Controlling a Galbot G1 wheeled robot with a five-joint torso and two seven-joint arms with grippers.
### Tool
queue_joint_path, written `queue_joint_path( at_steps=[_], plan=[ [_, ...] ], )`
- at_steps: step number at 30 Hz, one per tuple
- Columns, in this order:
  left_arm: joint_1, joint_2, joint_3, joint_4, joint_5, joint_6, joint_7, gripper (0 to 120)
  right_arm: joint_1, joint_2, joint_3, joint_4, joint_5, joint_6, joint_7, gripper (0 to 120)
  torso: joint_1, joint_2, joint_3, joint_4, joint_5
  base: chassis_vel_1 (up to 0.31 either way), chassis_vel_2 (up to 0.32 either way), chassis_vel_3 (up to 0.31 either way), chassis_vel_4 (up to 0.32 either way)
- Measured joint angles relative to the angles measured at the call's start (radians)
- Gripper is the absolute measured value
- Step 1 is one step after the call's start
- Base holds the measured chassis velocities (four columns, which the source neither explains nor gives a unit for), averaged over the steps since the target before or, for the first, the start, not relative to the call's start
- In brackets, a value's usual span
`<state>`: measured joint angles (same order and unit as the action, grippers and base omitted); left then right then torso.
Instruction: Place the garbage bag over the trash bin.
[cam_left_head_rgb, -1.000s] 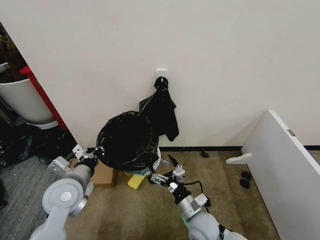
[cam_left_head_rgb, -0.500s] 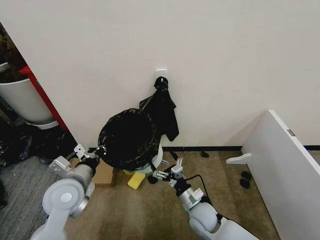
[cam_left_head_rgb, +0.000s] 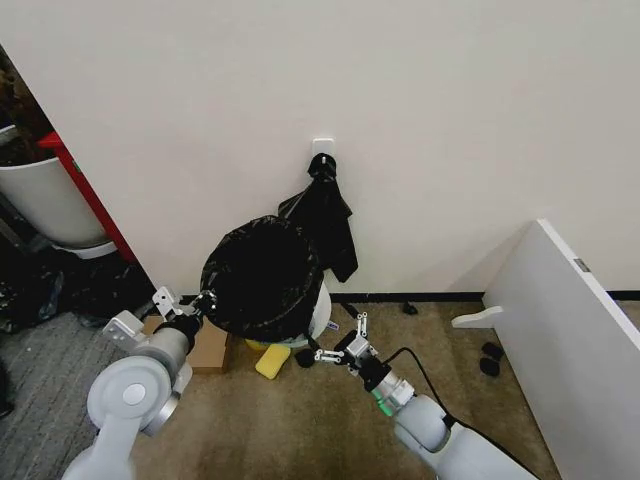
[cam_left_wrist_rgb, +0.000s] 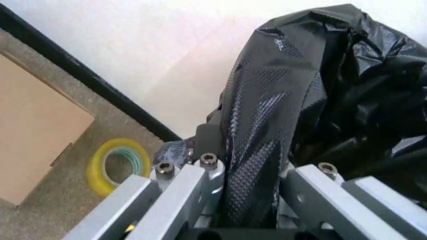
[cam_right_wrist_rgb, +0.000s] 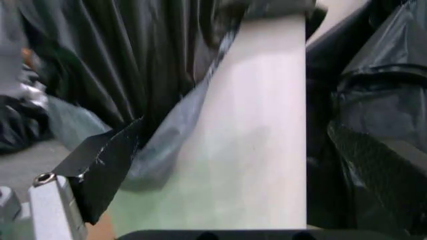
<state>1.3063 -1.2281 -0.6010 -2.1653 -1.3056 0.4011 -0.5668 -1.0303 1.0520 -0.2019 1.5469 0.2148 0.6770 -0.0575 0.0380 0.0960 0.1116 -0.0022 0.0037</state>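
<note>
The garbage bag (cam_left_head_rgb: 262, 275) is spread open in a wide black ring and sits on the top of the trash bin (cam_left_head_rgb: 322, 308), whose white wall shows below the bag's right side. My left gripper (cam_left_head_rgb: 205, 298) is at the bag's left edge, shut on a fold of the black plastic (cam_left_wrist_rgb: 257, 125). My right gripper (cam_left_head_rgb: 341, 338) stands open low beside the bin's right side, its fingers spread. In the right wrist view the bin's white wall (cam_right_wrist_rgb: 260, 130) lies between the two black pads (cam_right_wrist_rgb: 100, 165), with the bag's plastic hanging on both sides.
A bunch of black bags (cam_left_head_rgb: 325, 215) hangs from a white wall hook behind the bin. A cardboard box (cam_left_head_rgb: 208, 348), a yellow object (cam_left_head_rgb: 271, 362) and a tape roll (cam_left_wrist_rgb: 117, 165) lie by the bin's base. A white board (cam_left_head_rgb: 565, 330) leans at right; a big white pot (cam_left_head_rgb: 45, 200) stands left.
The bag's open ring has shifted right and settled closer around the bin. My right gripper has moved down and right, away from the bag's lower edge. The left gripper keeps its hold.
</note>
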Motion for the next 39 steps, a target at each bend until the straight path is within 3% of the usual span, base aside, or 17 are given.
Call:
queue_joint_path(
  at_steps=[4, 8, 12, 16, 20, 22, 34, 39],
  plan=[
    [-0.002, 0.002, 0.0, 0.01, 0.008, -0.005, 0.007, 3, -0.003, -0.019, 0.015, -0.001, 0.135, 0.047, -0.15, 100, 0.0, 0.0, 0.0, -0.0001, 0.0001, 0.0, 0.0, 0.0, 0.0],
    [-0.002, 0.012, 0.006, 0.033, 0.026, -0.017, 0.016, 3, -0.008, -0.041, 0.07, 0.002, 0.472, 0.064, -0.503, 100, 0.0, 0.0, 0.0, 0.0, 0.0002, 0.0, 0.0, 0.0, 0.0],
    [0.0, 0.018, 0.026, 0.046, 0.042, -0.023, 0.022, 3, -0.015, -0.047, 0.099, 0.037, 0.557, 0.055, -0.574, 100, 0.0, 0.0, 0.0, -0.0001, 0.0, 0.0, 0.0, 0.0, 0.0],
    [0.016, 0.026, 0.071, 0.056, 0.077, -0.026, 0.03, 3, -0.031, -0.04, 0.127, 0.103, 0.542, 0.047, -0.488, 100, 0.0, 0.0, 0.0, -0.0002, 0.0, 0.0, 0.0, 0.0, 0.0],
    [0.045, 0.037, 0.139, 0.078, 0.186, -0.017, 0.055, 3, -0.039, -0.005, 0.132, 0.236, 0.307, -0.001, -0.064, 100, 0.0, 0.0, 0.0, 0.0, 0.0002, 0.0, 0.0, 0.0, 0.0],
    [0.048, 0.042, 0.164, 0.108, 0.237, -0.01, 0.07, 3, -0.037, 0.004, 0.131, 0.256, 0.24, -0.021, 0.019, 100, 0.0, 0.0, 0.0, 0.0001, 0.0, 0.0, 0.0, 0.0, 0.0],
    [0.021, 0.012, 0.34, 0.238, 0.341, 0.0, 0.142, 3, -0.038, 0.042, 0.13, 0.23, 0.16, -0.027, 0.047, 100, 0.0, 0.0, 0.0, -0.0002, 0.0001, 0.0, 0.0, 0.0, 0.0],
    [0.021, 0.004, 0.391, 0.269, 0.4, -0.045, 0.18, 3, -0.037, 0.045, 0.129, 0.223, 0.16, -0.027, 0.043, 100, 0.0, 0.0, 0.0, -0.0002, 0.0001, 0.0, 0.0, 0.0, 0.0]
  ],
)
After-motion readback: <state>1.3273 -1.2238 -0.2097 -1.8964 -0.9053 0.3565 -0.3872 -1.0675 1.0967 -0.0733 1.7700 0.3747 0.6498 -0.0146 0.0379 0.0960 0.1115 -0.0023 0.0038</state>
